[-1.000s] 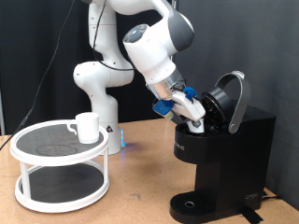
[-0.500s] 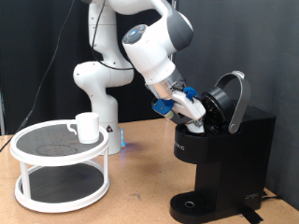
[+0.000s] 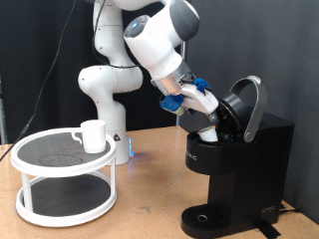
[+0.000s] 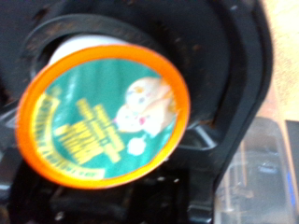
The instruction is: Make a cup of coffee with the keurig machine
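wrist view puts a light, thin-walled pod (image 4: pixel 103 112), orange-rimmed, right ahead of your gripper (image 3: pixel 211 121) at the open keurig machine (image 3: pixel 239 149); take it by the stiff rim. you cannot tell the finger gap. the cup (image 3: pixel 93 135) sits well away.

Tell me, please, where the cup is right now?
The cup stands on the top tier of the white round rack at the exterior view's left, well apart from the keurig machine on the right.
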